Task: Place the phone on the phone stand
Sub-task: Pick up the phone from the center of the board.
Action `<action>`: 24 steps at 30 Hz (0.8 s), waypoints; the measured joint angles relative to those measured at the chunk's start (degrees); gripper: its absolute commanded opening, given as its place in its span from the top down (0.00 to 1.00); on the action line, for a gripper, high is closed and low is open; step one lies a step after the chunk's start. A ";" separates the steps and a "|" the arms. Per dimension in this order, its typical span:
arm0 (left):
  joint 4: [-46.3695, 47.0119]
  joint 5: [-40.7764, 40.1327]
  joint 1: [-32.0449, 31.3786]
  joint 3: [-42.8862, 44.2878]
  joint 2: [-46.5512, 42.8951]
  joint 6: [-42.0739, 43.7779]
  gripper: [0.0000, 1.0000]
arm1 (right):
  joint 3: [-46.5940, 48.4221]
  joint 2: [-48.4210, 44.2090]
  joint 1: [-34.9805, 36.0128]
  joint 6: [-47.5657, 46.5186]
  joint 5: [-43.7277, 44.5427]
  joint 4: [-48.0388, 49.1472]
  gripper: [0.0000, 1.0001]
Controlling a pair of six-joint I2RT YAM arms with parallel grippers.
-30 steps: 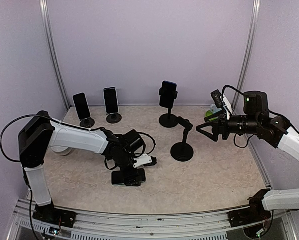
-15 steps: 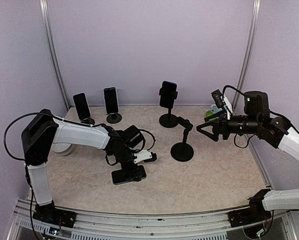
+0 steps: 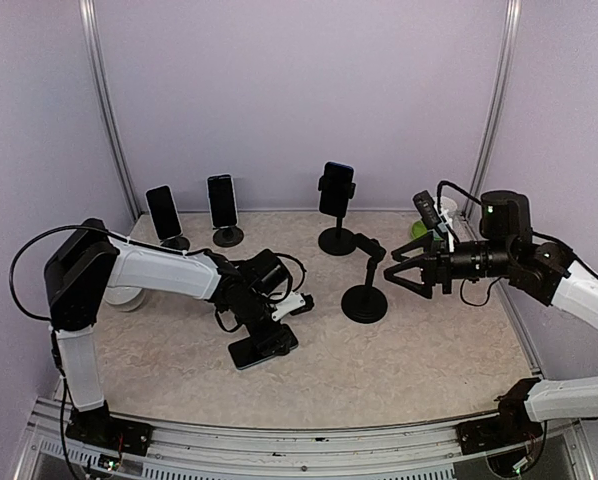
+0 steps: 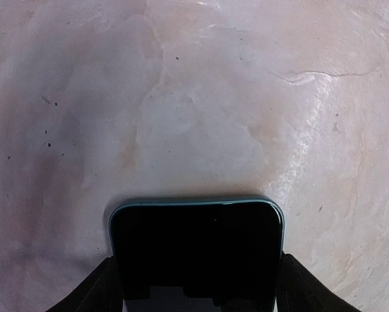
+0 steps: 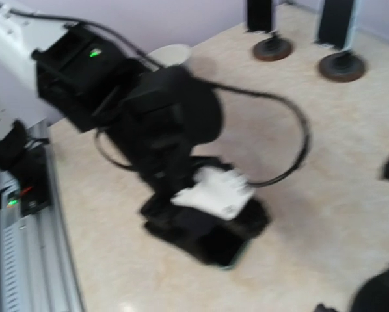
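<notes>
Left claw [image 3: 270,338] is down at table level, wrapped around the phone [image 3: 242,353]. In the wrist view its fingers [image 4: 98,290] sit against both long edges of the phone, screen up, so I read it as gripping the phone by its sides. The phone lies flat on the beige table [image 3: 429,360], left of centre toward the near edge, skewed a bit and not lifted. Its top end pokes out past the fingers.

Right claw [image 3: 400,274] is in the air with its jaws spread and nothing between them. It points left at the empty phone stand [image 3: 364,301], just right of the stand's cradle head and apart from it.

That stand is mid-table, well apart from the phone, to its right and farther back.

Along the back there are three other stands, each already holding a phone: [image 3: 163,214], [image 3: 222,204], [image 3: 336,190]. A green object [image 3: 418,229] is at the back right behind the right claw; I can't tell what it is. The right wrist view is blurred and shows the left arm over the phone.
</notes>
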 measured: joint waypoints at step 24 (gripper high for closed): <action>16.65 -13.97 -3.96 -10.49 -7.10 -14.60 0.45 | -7.72 16.44 15.15 14.64 7.96 17.79 0.29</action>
